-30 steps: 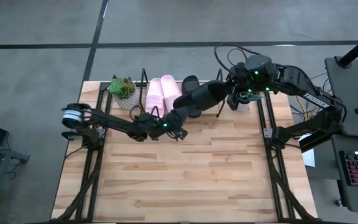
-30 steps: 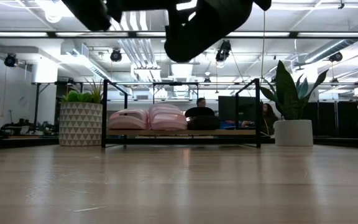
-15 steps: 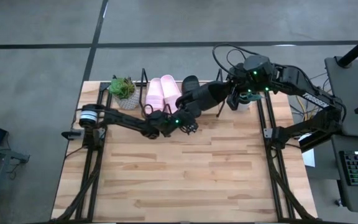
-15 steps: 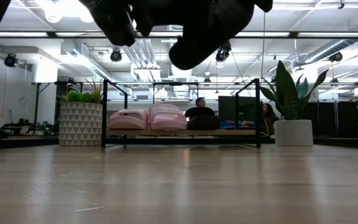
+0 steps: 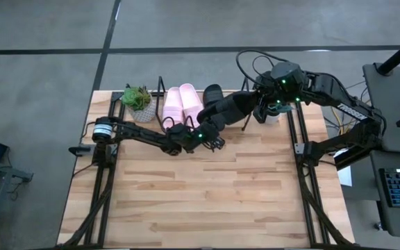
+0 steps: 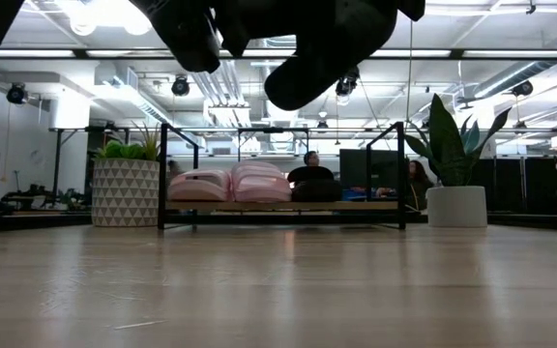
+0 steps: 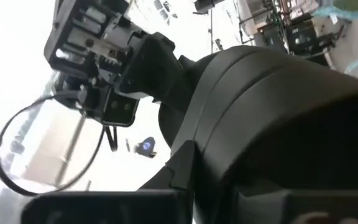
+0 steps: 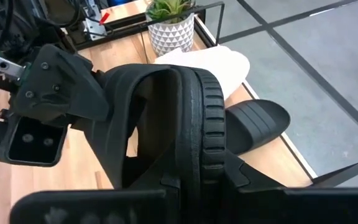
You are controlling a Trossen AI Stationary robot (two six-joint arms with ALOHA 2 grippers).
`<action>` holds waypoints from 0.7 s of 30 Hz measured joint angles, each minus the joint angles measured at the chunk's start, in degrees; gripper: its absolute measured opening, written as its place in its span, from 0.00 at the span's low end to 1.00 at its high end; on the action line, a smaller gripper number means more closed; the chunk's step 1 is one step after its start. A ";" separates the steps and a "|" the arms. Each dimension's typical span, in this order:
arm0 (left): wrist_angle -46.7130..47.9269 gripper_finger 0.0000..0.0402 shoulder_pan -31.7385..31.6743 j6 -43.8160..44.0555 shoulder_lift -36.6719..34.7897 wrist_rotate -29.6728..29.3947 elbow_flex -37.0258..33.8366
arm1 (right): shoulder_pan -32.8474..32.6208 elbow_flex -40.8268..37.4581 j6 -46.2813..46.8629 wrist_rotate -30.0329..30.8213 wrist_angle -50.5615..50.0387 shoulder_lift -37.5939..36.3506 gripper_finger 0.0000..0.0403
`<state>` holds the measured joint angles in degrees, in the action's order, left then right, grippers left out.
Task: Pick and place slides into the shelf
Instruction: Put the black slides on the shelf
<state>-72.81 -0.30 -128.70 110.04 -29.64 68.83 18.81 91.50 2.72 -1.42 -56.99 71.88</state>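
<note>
The black slide (image 8: 191, 124) hung in the air, clamped in the right gripper (image 8: 185, 180), whose fingers closed on it edgewise; in the high view it sat upper centre, just in front of the shelf (image 5: 160, 87). It looked like light, rubbery foam that would flex rather than crack, so a pinch across the sole or strap should hold, though the ribbed edge might twist. Matte black, it had a wide strap and grooved rim. On the shelf lay 2 pale pink slides (image 5: 180, 103) side by side and 1 other black slide (image 5: 212, 92) beside them. The left gripper (image 5: 214, 142) hovered close under the carried slide; its fingers were almost fully closed. A potted plant (image 5: 139, 101) stood at the shelf's left end on the table (image 5: 207, 201).
</note>
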 joint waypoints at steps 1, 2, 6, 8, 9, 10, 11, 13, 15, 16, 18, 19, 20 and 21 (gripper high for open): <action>0.08 0.02 -0.02 1.63 0.02 -0.07 0.10 | 0.00 0.00 -0.11 0.07 0.03 0.00 0.08; 0.12 0.02 -0.02 3.62 0.02 -0.15 0.10 | 0.00 0.00 -0.32 0.02 0.04 0.00 0.08; 0.32 0.01 -0.02 10.08 -0.18 -2.85 0.10 | -0.04 0.00 -4.24 3.42 0.75 -0.05 0.21; 0.55 0.00 -0.08 12.44 -0.18 -4.97 0.10 | -0.07 0.00 -6.03 8.16 0.98 -0.15 0.27; 0.66 0.00 -0.08 13.17 -0.18 -6.49 0.07 | -0.09 0.00 -7.22 11.05 1.02 -0.17 0.31; 0.79 0.00 -0.12 13.66 -0.18 -7.96 0.04 | -0.09 0.06 -8.18 14.09 1.13 -0.23 0.34; 0.78 0.00 -0.18 14.38 -0.18 -8.97 0.03 | -0.09 0.12 -9.00 17.09 1.53 -0.26 0.36; 0.62 0.00 -0.26 16.03 -0.18 -11.74 -0.01 | -0.08 0.17 -10.93 22.98 2.66 -0.30 0.41; 0.39 0.00 -0.34 18.87 -0.18 -13.81 -0.01 | 0.01 0.17 -12.51 26.67 4.25 -0.55 0.44; 0.42 0.00 -0.46 20.78 -0.28 -15.13 -0.01 | 0.00 0.17 -12.83 28.69 5.38 -0.69 0.46; 1.18 0.00 -1.00 26.17 -0.45 -18.23 0.37 | -0.03 0.19 -12.65 32.05 6.72 -1.09 0.47; 2.83 0.00 -1.51 30.03 -0.55 -19.38 0.80 | -0.04 0.20 -12.18 32.96 7.18 -1.28 0.48; 5.11 0.00 -2.05 33.71 -0.68 -20.85 1.26 | -0.04 0.20 -11.73 33.05 7.62 -1.47 0.48; 8.03 0.00 -2.55 37.63 -0.68 -22.77 1.94 | -0.04 0.20 -11.39 32.95 7.90 -1.67 0.48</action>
<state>-64.77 -2.85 -91.07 109.36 -52.41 70.77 18.76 91.70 -8.67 31.52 -49.09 70.21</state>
